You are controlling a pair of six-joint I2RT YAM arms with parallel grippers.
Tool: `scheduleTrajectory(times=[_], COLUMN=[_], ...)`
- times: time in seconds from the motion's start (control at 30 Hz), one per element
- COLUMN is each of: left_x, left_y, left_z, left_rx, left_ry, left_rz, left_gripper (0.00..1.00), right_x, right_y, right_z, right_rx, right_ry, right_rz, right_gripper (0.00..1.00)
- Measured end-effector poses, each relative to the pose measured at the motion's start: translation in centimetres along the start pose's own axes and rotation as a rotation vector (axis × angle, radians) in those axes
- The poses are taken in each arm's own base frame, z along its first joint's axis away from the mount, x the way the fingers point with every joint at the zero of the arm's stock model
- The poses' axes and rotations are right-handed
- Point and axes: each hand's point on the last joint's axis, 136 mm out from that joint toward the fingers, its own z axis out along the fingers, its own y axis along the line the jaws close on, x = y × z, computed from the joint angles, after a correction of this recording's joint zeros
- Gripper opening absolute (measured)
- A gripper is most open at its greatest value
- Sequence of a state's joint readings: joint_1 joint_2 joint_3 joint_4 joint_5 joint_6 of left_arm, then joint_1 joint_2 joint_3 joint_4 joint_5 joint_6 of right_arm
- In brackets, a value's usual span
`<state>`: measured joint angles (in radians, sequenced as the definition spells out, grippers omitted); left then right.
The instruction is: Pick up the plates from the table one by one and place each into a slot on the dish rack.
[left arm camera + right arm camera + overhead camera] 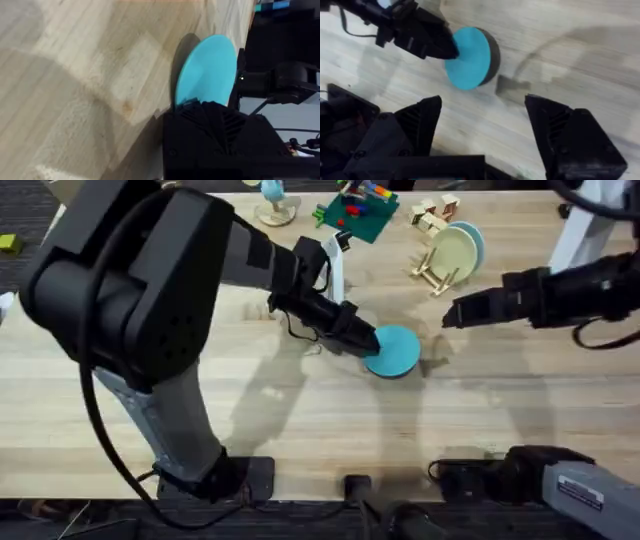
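A bright cyan plate [397,350] hangs tilted just above the middle of the table [200,410], casting a shadow beneath it. My left gripper [366,340] is shut on its left edge. The left wrist view shows the plate's broad face tilted above the wood, with my gripper [192,103] clamped on its rim. The dish rack [433,272] stands at the back right with a cream plate [454,250] upright in a slot. My right gripper [450,312] hovers open just right of the cyan plate. From the right wrist view the plate [469,57] lies beyond my open gripper [485,125].
A paler blue plate [477,237] stands behind the cream one in the rack. Loose wooden blocks [435,215] lie beside it. A green tray with colourful pieces [355,218] and a small wooden stand [274,210] sit along the far edge.
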<state>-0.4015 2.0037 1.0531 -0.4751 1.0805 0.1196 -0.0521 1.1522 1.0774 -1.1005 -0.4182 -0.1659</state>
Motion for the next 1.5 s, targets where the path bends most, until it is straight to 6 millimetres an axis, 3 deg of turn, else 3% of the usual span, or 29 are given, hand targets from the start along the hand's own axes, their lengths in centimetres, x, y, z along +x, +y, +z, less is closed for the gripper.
scheduleTrajectory(times=[0.37,0.83,1.17,1.5], left_x=[-0.2,-0.2,-0.2,-0.2], left_y=[0.2,0.2,0.2,0.2], left_z=[0.0,0.0,0.0,0.0], left_rx=[-0.011,-0.014,-0.015,-0.015], left_ry=[-0.003,-0.004,-0.004,-0.004], left_rz=[-0.036,-0.047,-0.05,-0.05], left_gripper=[0.043,0.043,0.043,0.043], right_x=[2.1,4.4,3.2,2.3], right_y=[0.2,-0.9,-1.1,0.7], right_z=[4.1,8.1,8.8,9.7], right_rx=[-0.117,-0.142,-0.15,-0.181], right_ry=[0.02,0.03,-0.029,-0.044], right_rz=[0.054,0.194,0.267,0.287], right_gripper=[0.995,0.995,0.993,0.995])
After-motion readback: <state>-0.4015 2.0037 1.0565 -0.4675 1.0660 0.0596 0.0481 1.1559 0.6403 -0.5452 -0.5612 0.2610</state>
